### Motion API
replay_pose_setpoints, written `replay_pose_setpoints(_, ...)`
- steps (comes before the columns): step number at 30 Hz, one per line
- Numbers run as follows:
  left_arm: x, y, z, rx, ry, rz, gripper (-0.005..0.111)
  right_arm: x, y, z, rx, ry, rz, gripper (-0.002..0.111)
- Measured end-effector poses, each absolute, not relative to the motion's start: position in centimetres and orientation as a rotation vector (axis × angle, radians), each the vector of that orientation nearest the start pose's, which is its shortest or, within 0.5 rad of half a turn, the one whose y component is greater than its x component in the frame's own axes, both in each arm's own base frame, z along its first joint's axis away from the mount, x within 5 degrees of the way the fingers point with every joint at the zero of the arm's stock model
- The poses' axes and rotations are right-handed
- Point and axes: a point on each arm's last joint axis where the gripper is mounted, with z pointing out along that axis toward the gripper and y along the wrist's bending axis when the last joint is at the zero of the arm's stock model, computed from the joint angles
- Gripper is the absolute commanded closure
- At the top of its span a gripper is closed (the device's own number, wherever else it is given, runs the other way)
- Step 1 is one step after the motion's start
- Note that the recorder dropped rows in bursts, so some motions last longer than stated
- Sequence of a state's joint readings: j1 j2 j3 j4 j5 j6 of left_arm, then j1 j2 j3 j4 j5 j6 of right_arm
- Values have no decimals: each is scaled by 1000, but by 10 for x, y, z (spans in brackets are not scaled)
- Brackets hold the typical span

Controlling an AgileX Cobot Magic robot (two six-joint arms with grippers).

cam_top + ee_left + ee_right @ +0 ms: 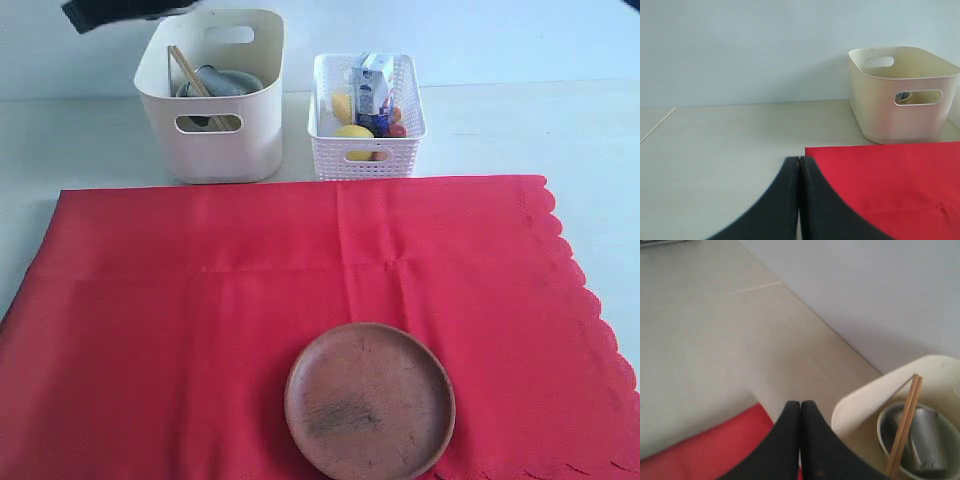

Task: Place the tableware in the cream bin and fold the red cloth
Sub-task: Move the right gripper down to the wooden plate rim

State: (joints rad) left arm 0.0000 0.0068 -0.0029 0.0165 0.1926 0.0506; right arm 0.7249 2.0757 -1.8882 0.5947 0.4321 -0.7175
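Plate [369,402]: on cloth [200,300], near its front edge; bin [215,150] by back edge of desk [500,130] | likely stiff, light wood; pinch raised rim | left gripper [799,165], right gripper [800,407]: both clenched, empty

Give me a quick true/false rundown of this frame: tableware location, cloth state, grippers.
1. The wooden plate is in the cream bin. False: it lies on the red cloth.
2. The chopsticks lean inside the cream bin. True.
3. The red cloth is folded in half. False: it is spread flat on the table.
4. The left gripper and right gripper are both shut, holding nothing. True.
5. The milk carton stands in the white lattice basket. True.
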Motion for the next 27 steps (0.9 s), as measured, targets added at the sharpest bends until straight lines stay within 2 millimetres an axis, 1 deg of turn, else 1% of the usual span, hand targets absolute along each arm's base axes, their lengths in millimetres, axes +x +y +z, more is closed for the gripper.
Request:
replay_pose_setpoints(1, 56, 0, 196, 54, 1680, 53, 106, 357, 343, 304, -1044, 1825, 566, 108)
replay_pose_setpoints(4, 56, 0, 196, 54, 1680, 53, 106, 342, 328, 300, -1073, 1874, 530, 108)
replay_pose_setpoints(5, 56, 0, 196, 54, 1680, 53, 106, 337, 323, 296, -1081, 1900, 523, 108)
replay_pose_setpoints(11, 56, 0, 196, 54, 1680, 53, 106, 298, 287, 284, -1100, 1992, 495, 108)
replay_pose_setpoints(16, 56, 0, 196, 54, 1680, 53, 106, 266, 256, 264, -1090, 2081, 482, 108)
replay_pose_setpoints(19, 56, 0, 196, 54, 1680, 53, 106, 250, 241, 253, -1090, 2119, 469, 108)
replay_pose_setpoints(20, 56, 0, 196, 54, 1680, 53, 106, 246, 236, 251, -1080, 2130, 463, 108)
replay_pose_setpoints(22, 56, 0, 196, 54, 1680, 53, 106, 240, 223, 240, -1054, 2179, 440, 108)
replay_pose_setpoints(27, 56, 0, 196, 54, 1680, 53, 106, 235, 183, 205, -976, 2356, 337, 108)
